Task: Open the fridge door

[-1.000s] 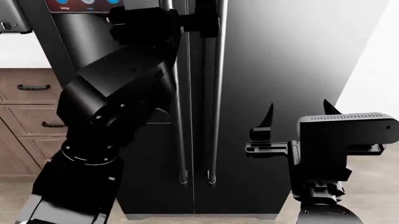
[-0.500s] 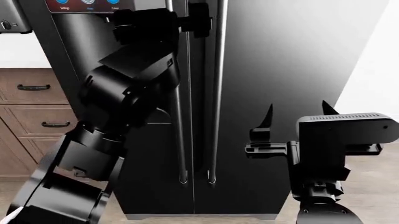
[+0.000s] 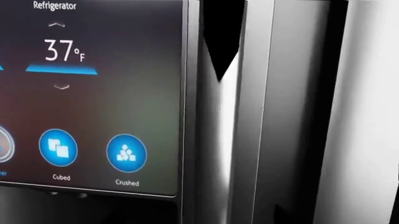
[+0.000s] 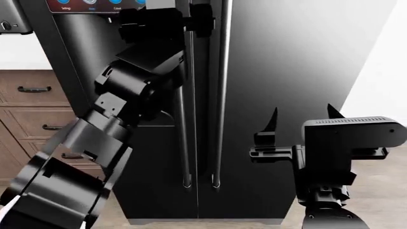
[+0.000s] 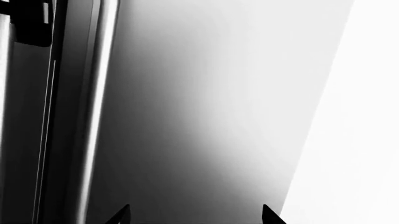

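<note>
The fridge (image 4: 286, 62) fills the head view, glossy dark steel, both doors flush and shut. Its two long bar handles (image 4: 219, 105) run side by side down the middle. My left gripper (image 4: 194, 19) is raised to the top of the left handle (image 4: 183, 124), its black parts on either side of the bar; its jaws stand apart. The left wrist view sits close to that handle (image 3: 249, 121) and shows the fingertips at its bottom edge, apart on either side of it. My right gripper (image 4: 303, 113) hangs open in front of the right door (image 5: 206, 116), touching nothing, and its fingertips (image 5: 121, 213) stand wide apart.
A lit control panel (image 3: 93, 93) reading 37°F sits on the left door beside the handle. Brown wooden drawer cabinets (image 4: 32, 114) stand left of the fridge under a white counter. A white wall (image 4: 388, 71) borders the fridge's right side.
My left arm's elbow and forearm have swung up and rightward while its gripper stayed at the handle top. The right arm and the fridge doors have not moved.
</note>
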